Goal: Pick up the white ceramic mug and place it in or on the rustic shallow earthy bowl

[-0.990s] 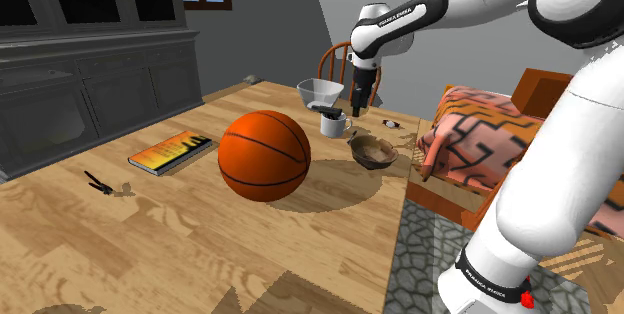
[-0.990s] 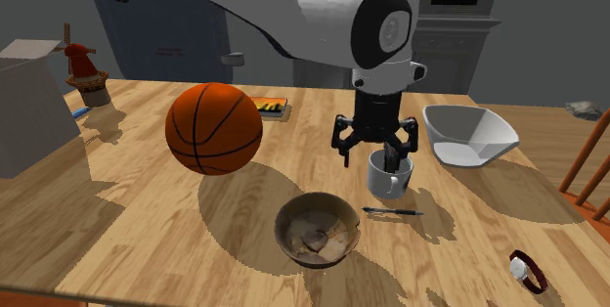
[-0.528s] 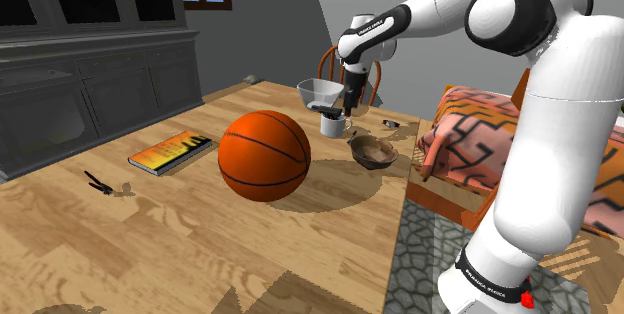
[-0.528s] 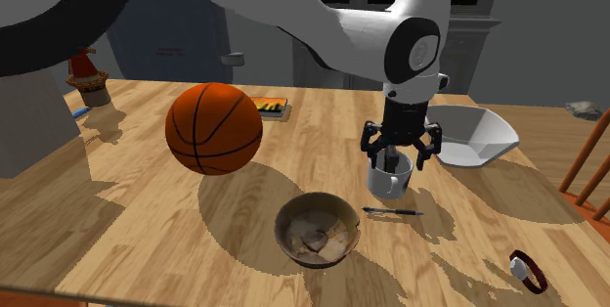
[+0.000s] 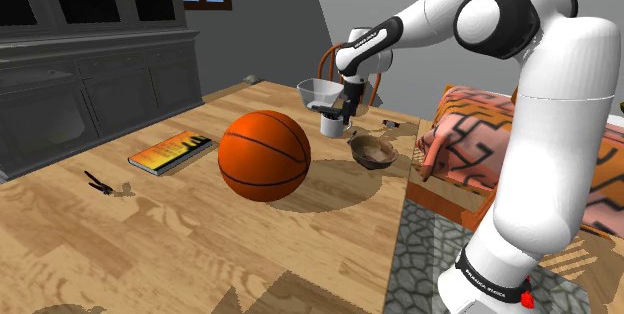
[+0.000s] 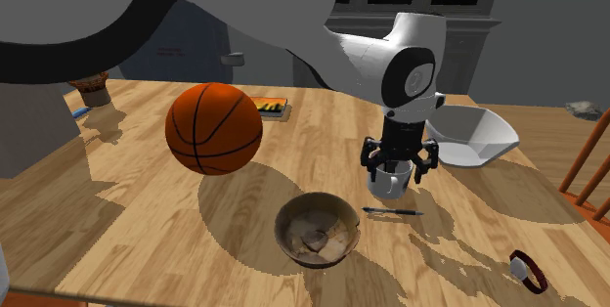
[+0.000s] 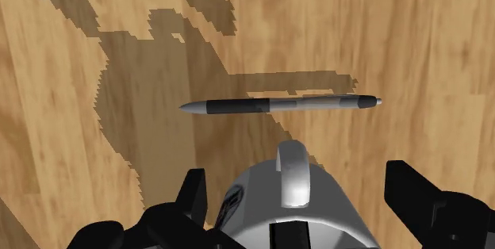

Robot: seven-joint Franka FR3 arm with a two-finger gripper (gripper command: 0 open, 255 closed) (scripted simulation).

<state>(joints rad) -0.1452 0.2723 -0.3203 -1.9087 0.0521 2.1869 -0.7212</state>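
The white mug (image 6: 387, 184) stands upright on the wooden table, handle toward a pen; it is also in the shoulder view (image 5: 330, 125) and wrist view (image 7: 317, 208). My black gripper (image 6: 396, 161) (image 5: 339, 112) (image 7: 295, 180) is lowered over it, open, with one finger on each side of the mug's body. One finger (image 7: 193, 196) is close against the wall and the other (image 7: 416, 196) stands a little off it. The brown shallow bowl (image 6: 316, 229) (image 5: 371, 150) sits on the table near the mug, on the side toward the table edge.
A pen (image 7: 278, 105) (image 6: 393, 211) lies between mug and brown bowl. A large basketball (image 5: 264, 155) (image 6: 213, 128) stands nearby. A white angular bowl (image 6: 469, 135) (image 5: 320, 90) sits just behind the mug. A book (image 5: 170, 152) and a wristwatch (image 6: 526, 270) also lie on the table.
The gripper has come down from above the mug to around it, shifting slightly toward the second exterior view's right. The arm's upper links have swung. The mug has stayed in place.
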